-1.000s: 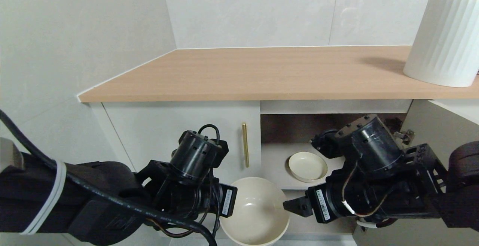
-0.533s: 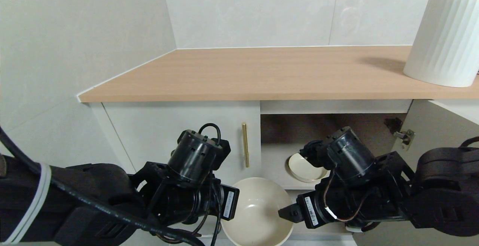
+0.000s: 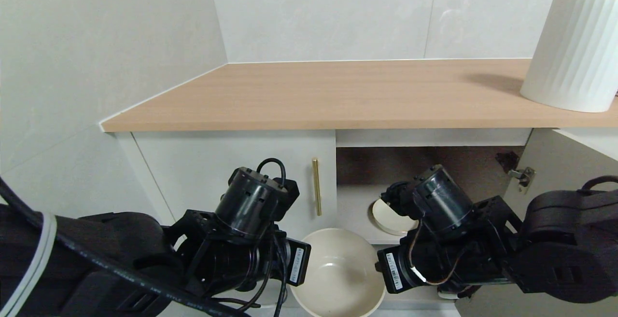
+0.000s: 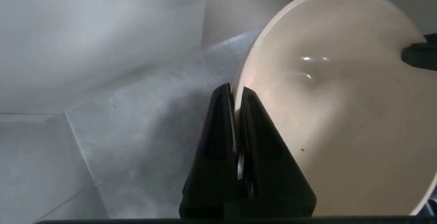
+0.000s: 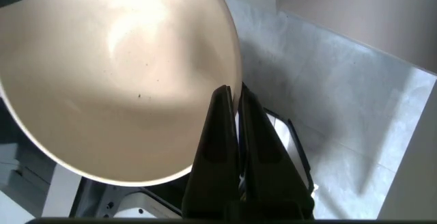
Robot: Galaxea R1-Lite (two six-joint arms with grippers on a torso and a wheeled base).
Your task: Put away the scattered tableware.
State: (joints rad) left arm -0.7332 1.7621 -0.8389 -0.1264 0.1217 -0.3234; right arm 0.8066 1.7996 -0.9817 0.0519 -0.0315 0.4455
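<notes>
Head view, from the left: the left gripper (image 3: 300,269) is clamped on the left rim of the cream bowl (image 3: 338,274), which hangs upright in the air before the cabinet, just below the front edge of its shelf (image 3: 351,211). The left wrist view shows the two fingers pinched together on the rim, one inside and one outside.

A second ago the right gripper (image 5: 235,95) stood just off the bowl's right rim with its tip showing. Since then the right arm has swung in towards the left and lower, and it now covers more of the saucer behind it. The right wrist view has that gripper's fingers closed over the right rim. The bowl itself has drifted only slightly to the right.

My judgement is that both arms now carry the bowl and a hand-over is in progress. The left would have to let go before the right can take the bowl into the cabinet.

The right-hand compartment stands open, its door (image 3: 560,162) swung aside. A small cream saucer (image 3: 384,218) lies near the front left corner of the shelf, empty as far as it shows. The bowl is empty too. At the right end of the worktop (image 3: 338,95) stands a white ribbed container (image 3: 574,51); what it holds is hidden.
</notes>
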